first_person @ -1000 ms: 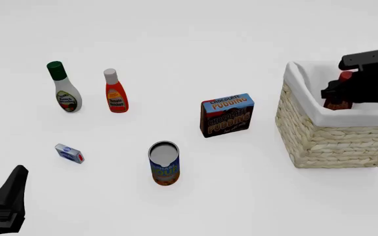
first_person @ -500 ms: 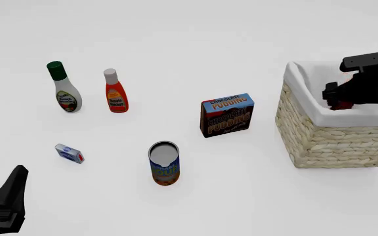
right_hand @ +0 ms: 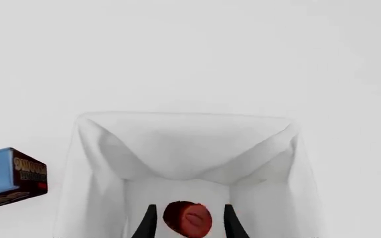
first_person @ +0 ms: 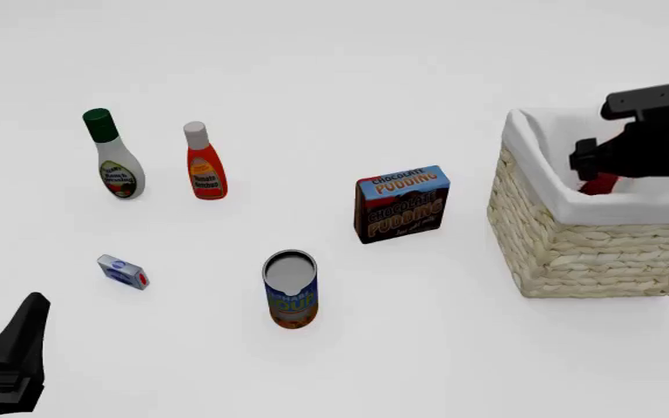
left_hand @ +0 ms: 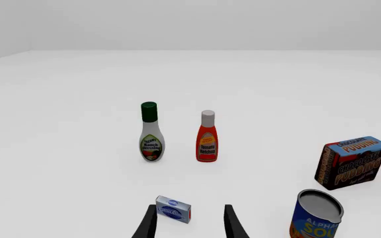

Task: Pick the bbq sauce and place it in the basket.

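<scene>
Right hand hangs over the basket at the right of the tabletop; the bbq sauce sits down inside the white lining, red cap between the fingers. Whether the fingers grip the cap or stand just apart cannot be told. Good practice: open fully, lift straight up clear of the rim. Left hand idles near left, spread, empty.
</scene>
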You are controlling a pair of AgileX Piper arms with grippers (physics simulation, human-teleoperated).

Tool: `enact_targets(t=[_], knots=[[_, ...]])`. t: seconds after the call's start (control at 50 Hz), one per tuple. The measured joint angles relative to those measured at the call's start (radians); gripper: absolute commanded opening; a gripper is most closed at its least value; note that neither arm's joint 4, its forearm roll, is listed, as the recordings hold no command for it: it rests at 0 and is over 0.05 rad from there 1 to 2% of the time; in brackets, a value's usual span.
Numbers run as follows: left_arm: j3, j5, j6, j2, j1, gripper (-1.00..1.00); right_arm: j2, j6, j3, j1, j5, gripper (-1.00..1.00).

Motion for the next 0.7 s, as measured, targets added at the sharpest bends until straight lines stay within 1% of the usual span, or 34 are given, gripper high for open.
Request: enact_targets(t=[0.26, 0.7], knots=[[0.0, 0.0, 0.0, 0.0, 0.0, 1.0, -0.041, 0.007, -0.024, 0.009, 0.036, 1.0], [0.0, 0.0, 0.0, 0.0, 0.0, 1.0, -0.152, 0.024, -0.094, 0.03, 0.126, 1.0]])
